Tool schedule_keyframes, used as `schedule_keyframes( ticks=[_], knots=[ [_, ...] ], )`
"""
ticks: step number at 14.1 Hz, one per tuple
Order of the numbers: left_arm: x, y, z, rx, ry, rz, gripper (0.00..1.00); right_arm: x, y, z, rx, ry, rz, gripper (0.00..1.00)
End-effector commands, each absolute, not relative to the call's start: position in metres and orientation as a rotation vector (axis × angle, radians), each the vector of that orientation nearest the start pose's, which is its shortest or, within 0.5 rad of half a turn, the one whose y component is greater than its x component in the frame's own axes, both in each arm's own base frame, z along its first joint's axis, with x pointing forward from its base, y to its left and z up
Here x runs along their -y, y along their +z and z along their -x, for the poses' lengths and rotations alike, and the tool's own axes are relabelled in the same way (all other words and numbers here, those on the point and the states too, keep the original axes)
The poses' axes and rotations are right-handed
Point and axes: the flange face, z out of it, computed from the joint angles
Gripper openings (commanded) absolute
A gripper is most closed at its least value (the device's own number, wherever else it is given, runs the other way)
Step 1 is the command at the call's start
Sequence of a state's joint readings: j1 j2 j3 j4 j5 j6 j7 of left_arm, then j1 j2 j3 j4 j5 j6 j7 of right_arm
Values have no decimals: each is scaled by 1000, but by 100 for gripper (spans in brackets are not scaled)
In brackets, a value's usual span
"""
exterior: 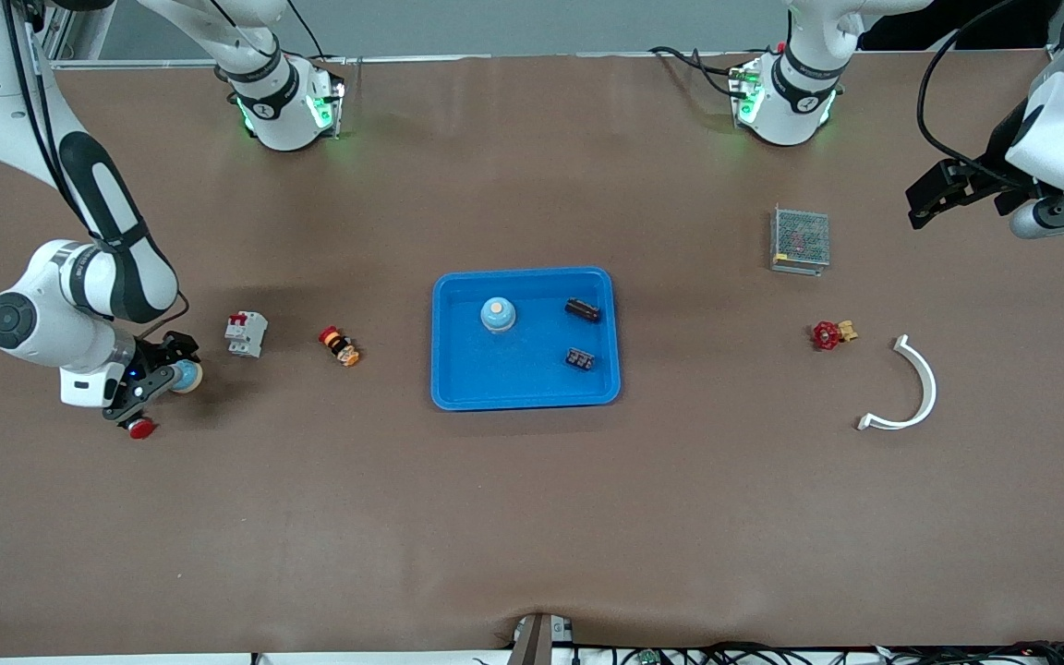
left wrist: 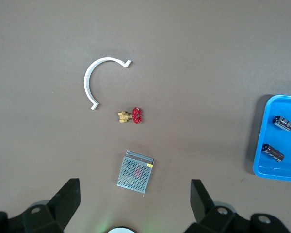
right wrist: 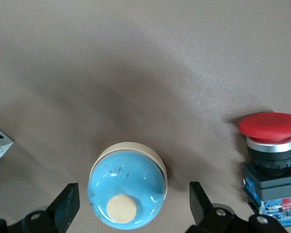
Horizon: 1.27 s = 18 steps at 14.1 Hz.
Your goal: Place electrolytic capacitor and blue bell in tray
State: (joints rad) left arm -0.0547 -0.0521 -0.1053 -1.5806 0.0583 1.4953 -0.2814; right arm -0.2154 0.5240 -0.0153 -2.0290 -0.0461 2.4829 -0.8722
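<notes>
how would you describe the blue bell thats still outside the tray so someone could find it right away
Start at the blue tray mid-table, then go to the right arm's end of the table, past the orange part and the white breaker. There the blue bell sits on the table between the open fingers of the right end effector. It is a light blue dome with a cream button on top, unlike the red push button beside it.

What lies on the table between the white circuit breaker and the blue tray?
One thing: a small orange and black push-button part with a red cap, lying on its side between the circuit breaker and the tray. The front view shows it.
</notes>
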Motion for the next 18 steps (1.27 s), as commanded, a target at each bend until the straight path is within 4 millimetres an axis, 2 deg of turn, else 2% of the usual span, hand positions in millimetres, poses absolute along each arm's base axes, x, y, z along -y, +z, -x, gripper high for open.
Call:
schedule_keyframes(
  ticks=[1,8,11,16,18],
  knots=[
    [79,646,-521,163,15,3086,100,137,174,-574,1048,98,2934,100],
    [77,641,-525,169,25,3085,100,134,172,-574,1048,100,2930,100],
    [77,641,-524,169,25,3085,100,133,173,-574,1049,98,2931,81],
    [77,639,-526,169,32,3085,100,132,174,-575,1049,95,2932,39],
    [77,639,-526,172,30,3085,100,130,174,-576,1044,94,2932,38]
  ],
)
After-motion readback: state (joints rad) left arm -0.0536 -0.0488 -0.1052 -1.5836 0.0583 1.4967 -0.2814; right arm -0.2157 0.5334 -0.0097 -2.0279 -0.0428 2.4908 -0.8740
